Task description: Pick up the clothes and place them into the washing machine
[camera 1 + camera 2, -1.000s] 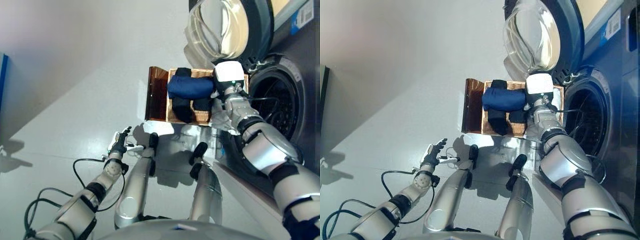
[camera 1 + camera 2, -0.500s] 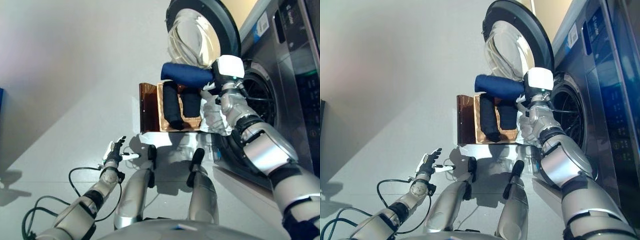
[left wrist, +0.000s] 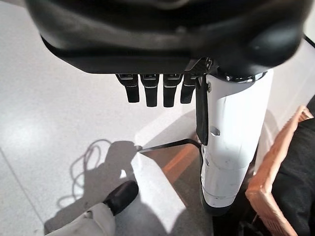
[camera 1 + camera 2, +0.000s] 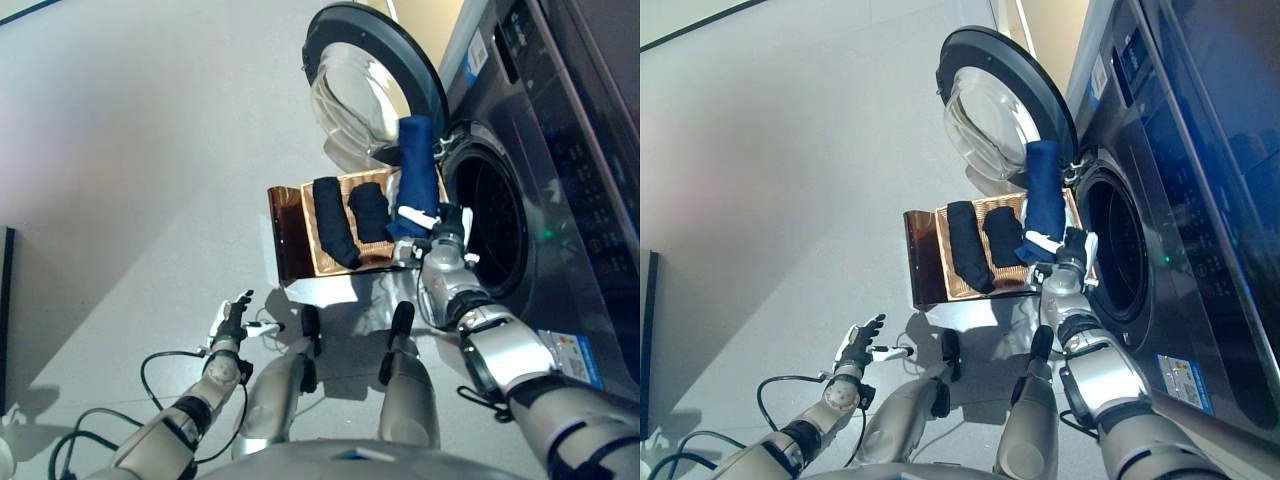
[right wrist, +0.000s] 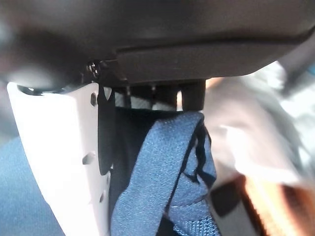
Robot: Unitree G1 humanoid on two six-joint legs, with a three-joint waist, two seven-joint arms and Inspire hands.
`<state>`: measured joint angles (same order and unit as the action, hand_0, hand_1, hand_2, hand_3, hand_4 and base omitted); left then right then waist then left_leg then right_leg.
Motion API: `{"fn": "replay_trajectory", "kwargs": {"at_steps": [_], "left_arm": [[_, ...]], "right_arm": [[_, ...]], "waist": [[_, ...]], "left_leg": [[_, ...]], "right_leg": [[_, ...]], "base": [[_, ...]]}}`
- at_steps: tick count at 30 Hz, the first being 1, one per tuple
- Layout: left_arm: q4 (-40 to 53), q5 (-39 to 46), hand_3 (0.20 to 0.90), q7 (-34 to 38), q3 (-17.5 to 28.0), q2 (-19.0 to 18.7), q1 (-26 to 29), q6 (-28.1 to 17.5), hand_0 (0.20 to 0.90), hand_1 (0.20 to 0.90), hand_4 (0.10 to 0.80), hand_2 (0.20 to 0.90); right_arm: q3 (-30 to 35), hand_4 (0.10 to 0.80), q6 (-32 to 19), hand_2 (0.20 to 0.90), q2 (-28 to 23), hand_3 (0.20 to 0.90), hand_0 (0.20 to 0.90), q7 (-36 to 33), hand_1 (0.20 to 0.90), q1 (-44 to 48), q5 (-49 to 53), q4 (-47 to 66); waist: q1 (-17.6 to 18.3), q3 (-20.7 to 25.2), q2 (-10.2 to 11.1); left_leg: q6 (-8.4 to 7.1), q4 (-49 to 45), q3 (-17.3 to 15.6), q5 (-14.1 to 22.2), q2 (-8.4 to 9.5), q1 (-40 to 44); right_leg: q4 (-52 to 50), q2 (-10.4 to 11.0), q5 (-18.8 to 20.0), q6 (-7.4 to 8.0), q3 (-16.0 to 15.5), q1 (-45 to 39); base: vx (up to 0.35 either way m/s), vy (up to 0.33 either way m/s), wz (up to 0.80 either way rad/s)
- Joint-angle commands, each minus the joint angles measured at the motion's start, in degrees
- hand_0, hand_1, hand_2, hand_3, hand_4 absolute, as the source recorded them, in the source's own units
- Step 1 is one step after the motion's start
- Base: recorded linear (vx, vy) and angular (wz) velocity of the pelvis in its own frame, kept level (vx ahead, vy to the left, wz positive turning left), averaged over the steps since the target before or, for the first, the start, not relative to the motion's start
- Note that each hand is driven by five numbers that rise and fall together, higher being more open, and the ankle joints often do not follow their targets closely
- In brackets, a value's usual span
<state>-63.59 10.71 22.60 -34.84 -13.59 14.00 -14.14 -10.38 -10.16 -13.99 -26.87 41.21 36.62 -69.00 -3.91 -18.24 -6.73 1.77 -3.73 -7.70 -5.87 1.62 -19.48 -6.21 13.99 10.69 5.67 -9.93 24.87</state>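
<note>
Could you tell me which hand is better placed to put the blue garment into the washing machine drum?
The right hand: its fingers already grip the blue garment beside the open drum. The left hand hangs empty and open over the floor, far from the basket.

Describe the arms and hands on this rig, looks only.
Both arms are silver-grey shells with black joint bands. The left hand is dark, with short black fingers in a row and a white cover on its thumb. The right hand is dark too, its thumb cover white.
</note>
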Motion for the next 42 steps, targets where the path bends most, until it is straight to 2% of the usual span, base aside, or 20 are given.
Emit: {"fn": "replay_trajectory", "kwargs": {"at_steps": [1,3,7,11,20,22,25,28,29,30,31,33,36,39,42], "left_arm": [[0.2,-0.7,0.9,2.0,0.4,-0.1,2.1,-2.0,0.9,0.9,0.8,0.9],[0.6,-0.7,0.9,2.0,-0.1,0.1,2.0,-2.1,0.9,0.9,0.8,0.9],[0.5,-0.8,0.9,2.6,-1.8,1.4,2.0,-2.1,0.9,0.9,0.8,0.9],[0.6,-0.7,0.9,2.7,-2.7,2.0,2.2,-1.9,0.9,0.9,0.8,0.9],[-0.3,-0.3,0.9,2.3,-3.7,3.4,1.3,-1.8,0.9,0.9,0.8,0.9],[-0.2,0.0,0.9,1.9,-3.7,3.6,0.6,-1.9,0.9,0.9,0.8,0.9],[0.1,0.5,0.9,1.2,-3.7,3.9,-0.3,-2.4,0.9,0.9,0.8,0.9],[1.8,0.9,0.9,0.2,-3.5,3.3,-1.4,-3.2,0.9,0.9,0.8,0.9],[3.1,1.6,0.9,-0.5,-3.3,2.6,-1.9,-3.6,0.9,0.9,0.8,0.9],[3.5,1.7,0.9,-0.8,-3.4,2.5,-2.1,-3.7,0.9,0.9,0.8,0.9],[3.8,1.7,0.9,-1.1,-3.5,2.5,-2.3,-3.6,0.9,0.9,0.8,0.9],[3.7,1.7,0.9,-1.4,-3.5,2.5,-2.6,-3.1,0.9,0.9,0.8,0.9],[3.3,2.2,0.9,-1.9,-3.1,2.8,-2.9,-2.8,0.9,0.9,0.8,0.9],[1.5,2.5,0.9,-2.5,-2.2,3.6,-3.0,-2.1,0.9,0.9,0.8,0.9],[0.6,2.7,0.9,-2.9,-1.8,4.2,-3.3,-2.1,0.9,0.9,0.8,0.9]], "right_arm": [[0.6,0.3,-9.3,0.2,0.3,0.2,0.2,1.7,0.2,6.0,7.3,4.0],[2.0,0.3,-10.7,0.2,1.7,0.2,0.2,1.8,0.2,5.4,10.2,4.9],[9.0,0.3,-17.6,0.2,6.3,0.2,0.2,0.8,0.2,4.9,20.5,7.2],[11.7,0.3,-20.1,0.2,8.1,0.2,0.2,0.0,0.2,5.3,24.1,8.3],[15.7,0.3,-22.8,0.2,7.1,0.2,0.2,-2.8,0.2,6.0,25.3,10.2],[17.3,0.3,-23.2,0.2,5.4,0.2,0.2,-4.2,0.2,5.9,24.1,11.2],[19.6,0.3,-23.3,0.2,-0.1,0.2,0.2,-7.0,0.2,7.2,20.9,12.1],[21.7,0.3,-22.3,0.2,-10.7,0.2,0.2,-10.2,0.2,11.0,16.1,11.4],[21.7,0.418,-21.6,0.365,-18.5,0.365,0.365,-11.7,0.365,13.8,13.2,11.8],[21.5,0.522,-21.3,0.51,-21.0,0.51,0.51,-12.1,0.51,14.7,12.4,11.5],[21.3,0.8,-21.4,0.9,-22.5,0.9,0.9,-11.4,0.9,15.5,13.3,11.0],[20.5,0.8,-21.6,0.9,-24.9,0.9,0.9,-10.9,0.9,16.7,13.9,11.3],[20.0,0.8,-21.5,0.9,-24.5,0.9,0.9,-9.3,0.9,16.1,14.8,11.6],[16.9,0.8,-18.3,0.9,-21.0,0.9,0.9,-3.8,0.9,15.2,17.1,7.2],[16.4,0.8,-17.6,0.9,-18.9,0.9,0.9,-2.0,0.9,14.5,18.2,4.8]], "waist": [[-1.4,-1.4,-2.2],[-1.4,-1.4,-2.7],[-1.5,-1.1,-4.6],[-1.7,-0.8,-5.5],[-1.5,0.2,-7.9],[-1.3,0.4,-8.5],[-0.9,0.9,-9.7],[-1.1,1.4,-11.2],[-1.3,1.9,-12.0],[-1.4,2.1,-12.4],[-1.4,2.3,-12.6],[-1.4,2.8,-12.8],[-1.1,3.1,-13.0],[-0.9,3.4,-13.1],[-0.7,3.4,-13.1]], "left_leg": [[-4.09,-2.6,2.1,2.1,-0.9,-4.5],[-4.11,-2.4,2.0,2.1,-0.94,-4.5],[-3.99,-2.0,1.9,2.4,-0.63,-4.2],[-3.95,-1.8,1.9,2.5,-0.46,-3.9],[-4.04,-1.2,1.7,2.9,-0.15,-2.8],[-4.07,-1.0,1.6,2.9,-0.12,-2.5],[-4.2,-0.7,1.5,2.9,0.06,-2.3],[-4.3,-0.6,1.5,2.8,0.27,-2.2],[-4.45,-0.3,1.4,2.7,0.37,-2.1],[-4.54,0.0,1.4,2.5,0.44,-1.9],[-4.58,0.4,1.4,2.4,0.48,-1.7],[-4.69,0.8,1.0,2.3,0.47,-1.1],[-4.72,1.2,0.9,2.3,0.55,-0.6],[-4.71,1.5,0.3,2.0,0.29,-0.2],[-4.79,1.5,0.3,2.3,0.26,0.2]], "right_leg": [[-3.3,-0.4,-6.4,0.14,0.1,-0.5],[-3.4,-0.3,-6.5,0.21,0.2,-0.3],[-3.3,0.0,-7.0,0.4,0.5,-0.4],[-3.4,0.1,-7.3,0.42,0.8,-0.5],[-3.4,0.1,-8.0,0.57,1.5,-1.2],[-3.2,0.1,-8.0,0.59,1.6,-1.5],[-3.1,0.2,-8.2,0.64,1.8,-1.5],[-3.1,0.3,-8.3,0.8,2.3,-1.2],[-3.2,0.5,-8.3,0.97,2.4,-1.1],[-3.2,0.5,-8.3,1.03,2.6,-1.0],[-3.3,0.5,-8.4,1.08,2.7,-0.9],[-3.5,0.5,-8.7,1.02,3.0,-0.9],[-3.7,0.4,-8.8,0.97,3.2,-0.9],[-3.5,0.1,-8.3,0.79,3.5,-0.9],[-3.4,-0.1,-8.8,0.77,3.5,-1.5]], "base": [[0.017,0.012,-0.04],[0.02,0.017,-0.07],[0.034,0.033,-0.02],[0.028,0.02,0.0],[0.02,0.007,-0.01],[0.026,-0.002,-0.1],[0.01,0.008,-0.01],[0.006,0.014,0.03],[0.018,0.042,-0.01],[0.028,0.042,-0.02],[0.022,0.03,-0.02],[0.052,0.022,0.01],[0.02,0.005,0.0],[0.008,-0.002,-0.06],[0.023,-0.009,-0.18]]}}
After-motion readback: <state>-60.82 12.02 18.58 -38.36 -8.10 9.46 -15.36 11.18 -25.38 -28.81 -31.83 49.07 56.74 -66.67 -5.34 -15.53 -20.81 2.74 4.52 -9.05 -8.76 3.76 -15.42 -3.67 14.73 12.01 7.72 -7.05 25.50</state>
